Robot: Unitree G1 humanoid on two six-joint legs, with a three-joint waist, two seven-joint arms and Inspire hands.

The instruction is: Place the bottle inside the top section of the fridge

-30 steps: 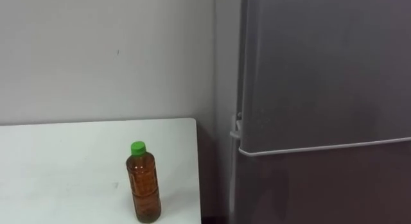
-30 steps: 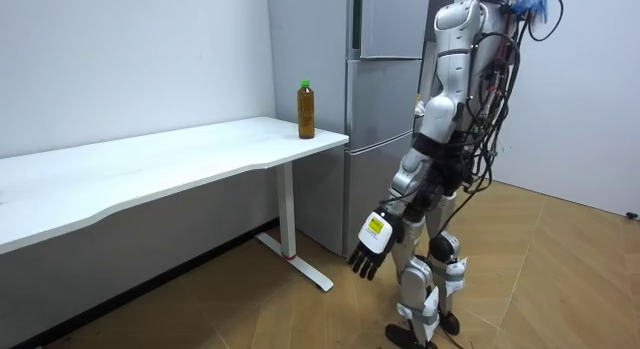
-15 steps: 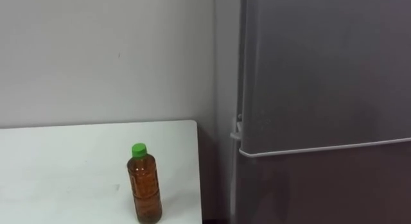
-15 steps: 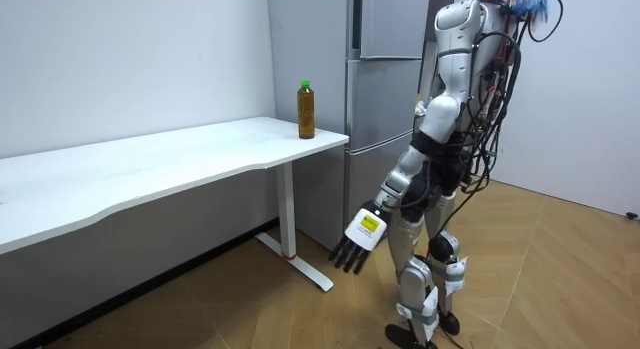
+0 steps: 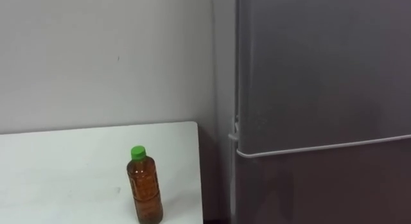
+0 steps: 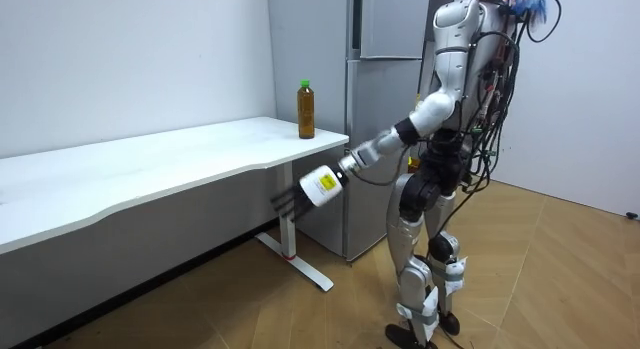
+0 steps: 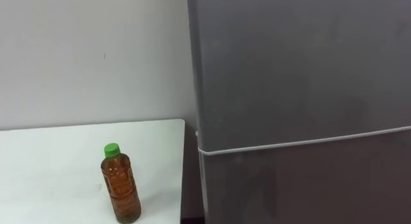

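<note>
Near the white table's (image 5: 64, 160) corner, just beside the fridge (image 7: 302, 185), the green-capped bottle (image 5: 145, 185) stands upright and untouched, handy for a grab; the upper fridge door (image 5: 321, 70) is closed, so I reckon it opens first; my left hand (image 6: 320, 185) stretches toward the table, fingers loose, empty.

The bottle (image 5: 144, 185) is of clear plastic, filled with brown liquid almost to the neck, with a green cap. It stands upright on the white table (image 5: 58, 166), near the corner next to the fridge (image 5: 321, 89). In the room view it is higher than the left hand (image 6: 318, 185) and beyond it, well apart. The fridge is grey, both doors shut, and stands behind the hand.
</note>
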